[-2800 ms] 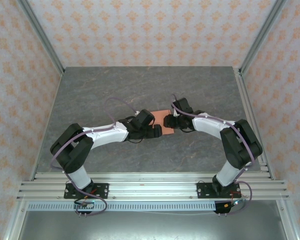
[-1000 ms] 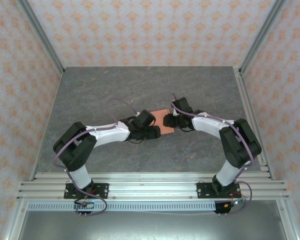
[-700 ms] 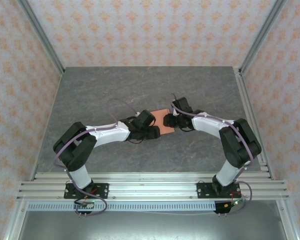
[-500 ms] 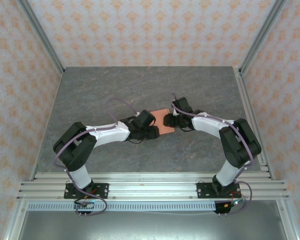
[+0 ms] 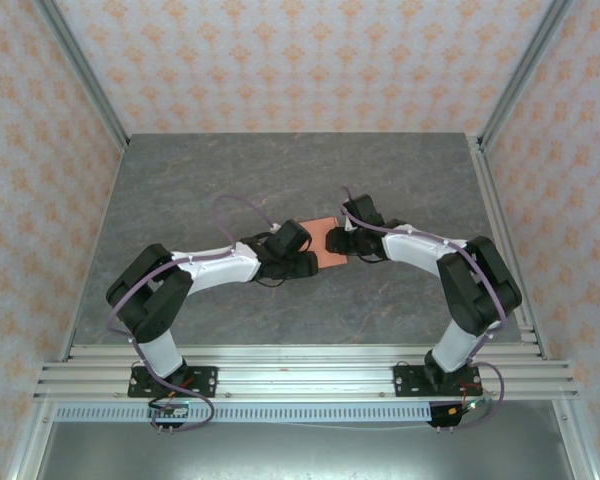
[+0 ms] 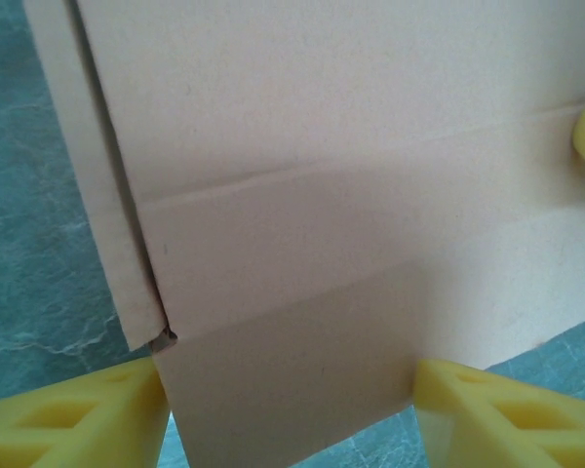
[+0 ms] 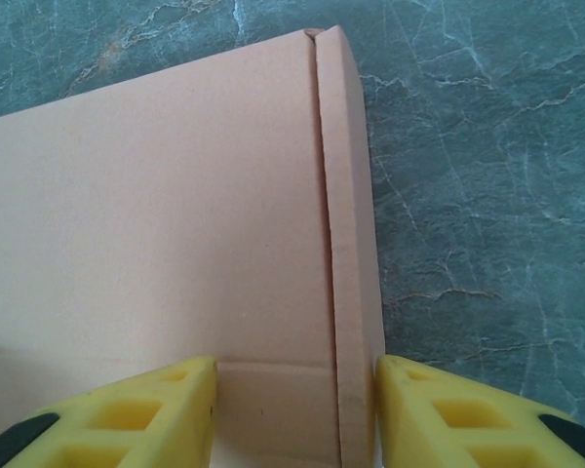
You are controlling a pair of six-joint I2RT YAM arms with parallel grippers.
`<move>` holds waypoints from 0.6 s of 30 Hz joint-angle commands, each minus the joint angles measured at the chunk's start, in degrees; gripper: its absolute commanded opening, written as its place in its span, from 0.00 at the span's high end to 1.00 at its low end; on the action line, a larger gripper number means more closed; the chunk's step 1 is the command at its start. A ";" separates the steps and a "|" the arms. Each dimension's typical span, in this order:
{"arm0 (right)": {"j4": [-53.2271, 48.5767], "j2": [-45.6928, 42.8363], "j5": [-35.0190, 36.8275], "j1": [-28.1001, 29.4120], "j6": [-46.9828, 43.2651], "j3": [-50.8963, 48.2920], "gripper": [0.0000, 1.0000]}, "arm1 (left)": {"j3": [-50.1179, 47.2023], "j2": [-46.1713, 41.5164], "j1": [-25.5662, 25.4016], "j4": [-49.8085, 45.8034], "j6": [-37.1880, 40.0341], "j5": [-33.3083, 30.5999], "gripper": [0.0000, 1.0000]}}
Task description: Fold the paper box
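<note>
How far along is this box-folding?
Well along, I'd guess. Creases already show on the paper box, and one narrow side flap looks bent. The left gripper and right gripper each straddle an edge. Tucking in the lid's front flap seems left.

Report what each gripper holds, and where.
Cannot tell a firm hold. Left gripper straddles an end panel of the salmon-orange cardboard box; right gripper straddles its creased edge.
</note>
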 commanded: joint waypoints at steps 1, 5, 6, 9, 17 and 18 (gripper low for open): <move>-2.48 1.70 0.13 0.80 -0.24 0.24 0.56 | 1.73 -1.18 -0.43 -2.69 1.77 -3.92 0.33; -2.66 1.75 0.10 0.81 -0.30 0.48 0.55 | 2.31 -0.48 -0.43 -3.47 2.62 -5.03 0.34; -2.73 1.80 0.22 0.80 -0.30 0.51 0.55 | 2.58 -0.30 -0.43 -4.02 2.95 -5.72 0.34; -2.96 1.73 0.41 0.80 -0.42 0.50 0.55 | 2.80 -0.10 -0.43 -4.84 3.97 -7.26 0.34; -3.13 1.67 0.36 0.80 -0.68 0.46 0.55 | 1.98 -0.69 -0.43 -4.89 5.96 -8.69 0.37; -3.06 1.67 0.37 0.84 -0.68 0.50 0.55 | 1.61 -1.43 -0.41 -4.71 6.37 -8.88 0.36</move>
